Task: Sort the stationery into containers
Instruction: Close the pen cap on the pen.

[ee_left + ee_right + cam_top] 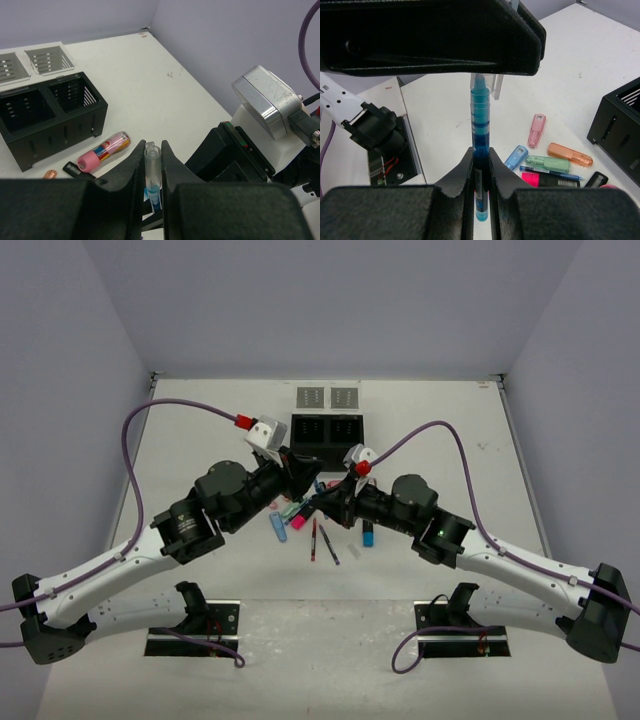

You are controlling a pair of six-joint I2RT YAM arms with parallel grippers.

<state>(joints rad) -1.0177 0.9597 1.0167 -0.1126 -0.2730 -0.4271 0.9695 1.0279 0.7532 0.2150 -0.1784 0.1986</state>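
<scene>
Clamps pen [480, 115] with right gripper [481, 156], pinches its cap [151, 159] with left gripper [152, 150], above table [150, 75] near box [50, 125]. Hides tip inside cap; hard to make out from overhead.

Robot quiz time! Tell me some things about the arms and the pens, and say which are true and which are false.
1. The right gripper and the left gripper grip one blue pen, the left by its clear cap. True.
2. The black box is stuffed with pens. False: what shows of both compartments is empty.
3. An orange highlighter lies on the table. True.
4. The grey trays sit nearer the arms than the box. False: they lie behind it, farther away.
</scene>
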